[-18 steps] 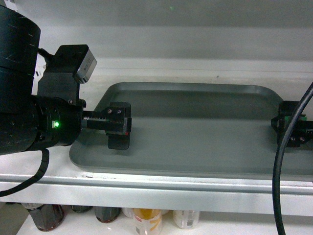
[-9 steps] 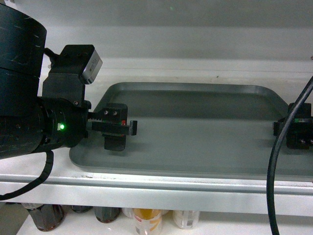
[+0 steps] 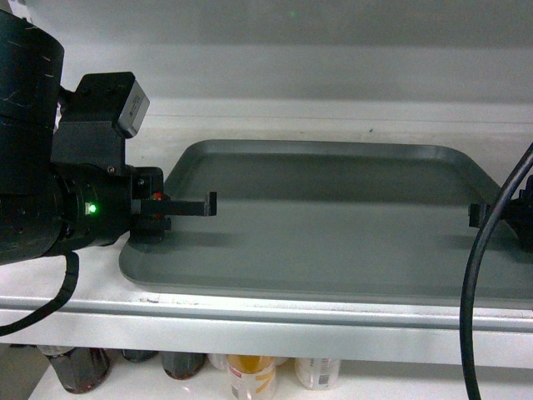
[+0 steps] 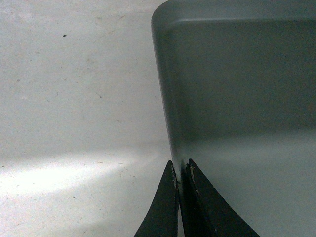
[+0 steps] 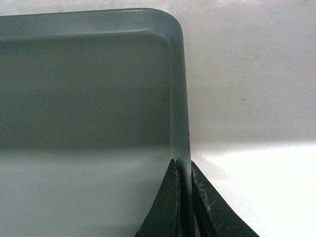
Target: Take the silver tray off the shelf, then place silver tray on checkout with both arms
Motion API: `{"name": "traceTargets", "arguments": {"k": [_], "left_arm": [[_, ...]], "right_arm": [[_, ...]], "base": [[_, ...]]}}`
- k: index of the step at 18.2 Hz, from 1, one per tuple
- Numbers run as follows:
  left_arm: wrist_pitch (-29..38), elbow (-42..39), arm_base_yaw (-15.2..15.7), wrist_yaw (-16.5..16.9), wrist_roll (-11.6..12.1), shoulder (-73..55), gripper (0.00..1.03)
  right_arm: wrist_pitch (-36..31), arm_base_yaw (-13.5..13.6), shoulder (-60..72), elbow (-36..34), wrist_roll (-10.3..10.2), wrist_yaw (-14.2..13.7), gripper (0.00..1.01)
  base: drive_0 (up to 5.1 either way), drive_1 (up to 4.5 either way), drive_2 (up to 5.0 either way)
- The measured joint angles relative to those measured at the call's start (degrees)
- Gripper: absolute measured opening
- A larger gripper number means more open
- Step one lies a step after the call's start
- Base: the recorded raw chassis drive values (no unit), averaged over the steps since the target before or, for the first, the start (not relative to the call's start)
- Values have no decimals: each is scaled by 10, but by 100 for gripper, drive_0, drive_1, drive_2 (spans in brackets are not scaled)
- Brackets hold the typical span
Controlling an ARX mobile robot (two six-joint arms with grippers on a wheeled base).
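Black pincer fingers on both sides, and both pairs are pinched nearly together on the tray's rim. From the left wrist camera, the left pincer (image 4: 180,173) has one finger outside the rim and one just inside, with the thin left edge of the silver tray (image 4: 237,98) caught between them. Same story on the right wrist camera: the right pincer (image 5: 183,170) is clamped on the tray's right edge, one finger over the tray floor and the other over the shelf.

From the head camera the left pincer (image 3: 171,208) sits at the tray's left edge with a green light glowing on the arm behind it — the right pincer (image 3: 476,215) is only partly visible at the far right, mostly behind a black cable (image 3: 471,308).

The silver tray (image 3: 333,225) lies flat on the shelf (image 3: 275,321), long side toward the camera, rounded corners and low raised rim, nothing in it. The shelf surface around it is white and a bit scuffed. Below the shelf's front lip you can see the tops of some bottles (image 3: 250,375) on a lower level.
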State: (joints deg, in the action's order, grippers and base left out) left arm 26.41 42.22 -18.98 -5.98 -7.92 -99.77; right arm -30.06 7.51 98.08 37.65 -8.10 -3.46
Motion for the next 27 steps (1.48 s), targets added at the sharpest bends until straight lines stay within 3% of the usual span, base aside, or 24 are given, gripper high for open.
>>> {"name": "traceTargets", "arguments": {"k": [6, 10, 23, 27], "left_arm": [[-2, -1, -7, -2, -7, 0, 3], [-31, -1, -11, -7, 8, 18, 3], [-95, -6, -13, -13, 23, 101, 3], [-148, -3, -16, -22, 39, 156, 3]], "right_arm": [[46, 8, -31, 8, 12, -19, 3], [70, 8, -45, 14, 20, -19, 3], [144, 15, -86, 38, 16, -18, 3], [220, 31, -139, 61, 5, -33, 3]], "base": [[0, 0, 0], [0, 0, 0], [0, 0, 0], [0, 0, 0]]}}
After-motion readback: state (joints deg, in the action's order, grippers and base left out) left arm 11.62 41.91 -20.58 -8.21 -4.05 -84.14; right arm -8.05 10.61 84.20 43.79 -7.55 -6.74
